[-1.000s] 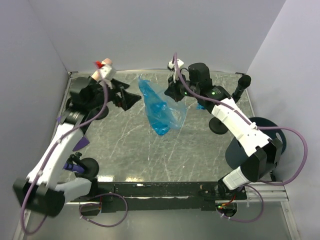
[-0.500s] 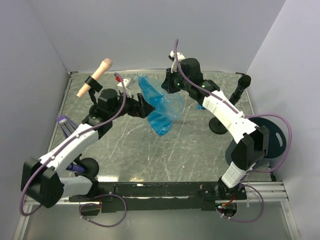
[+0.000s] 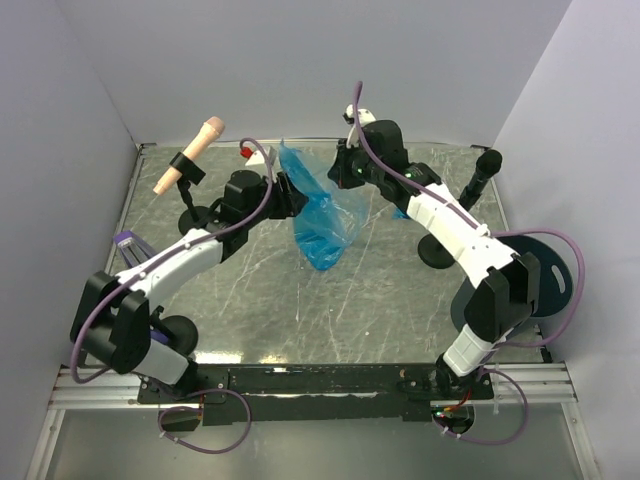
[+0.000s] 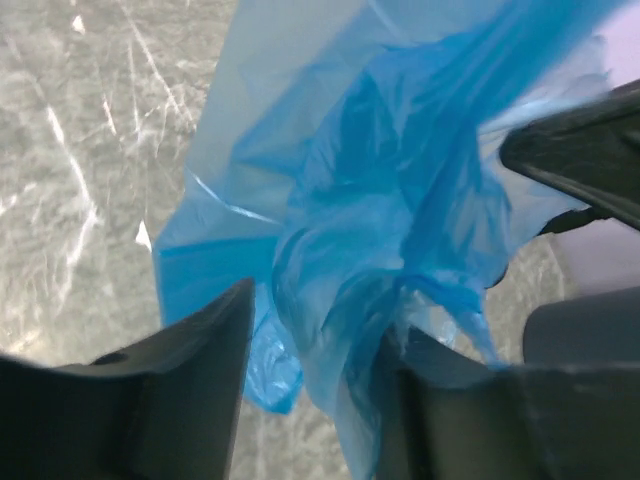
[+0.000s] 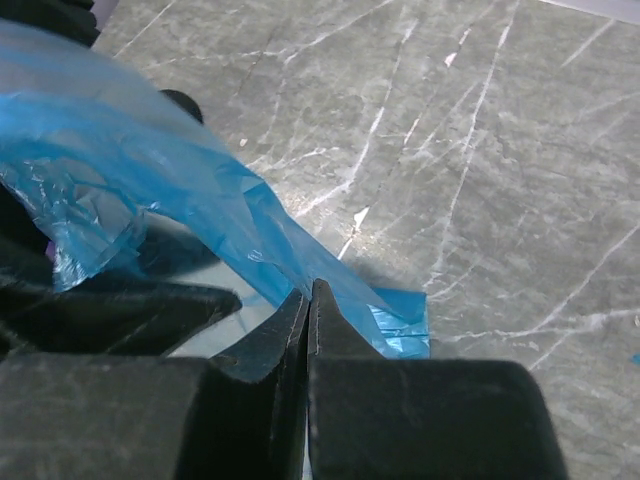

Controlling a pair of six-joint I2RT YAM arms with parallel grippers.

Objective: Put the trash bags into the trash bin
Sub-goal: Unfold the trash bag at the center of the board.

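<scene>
Lower right, the dark navy round plastic bin (image 3: 556, 262) waits. Up-centre, the translucent blue film bag (image 3: 322, 225) hangs pinched in the closed right gripper (image 5: 308, 292) — the left gripper (image 4: 320, 315) has just swung in, jaws half-closed around it, hold uncertain — likely a two-handed carry.

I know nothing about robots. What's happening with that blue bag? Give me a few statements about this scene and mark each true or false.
1. The translucent bright-blue plastic bag lies inside the dark round plastic bin. False: it is held up over the middle of the grey marbled table, and the bin stands apart at the right.
2. The right end effector is shut on the blue film. True.
3. The left end effector has blue film between its two fingers. True.
4. The beige microphone lies flat on the table. False: it is raised at a tilt, clipped above it.
</scene>
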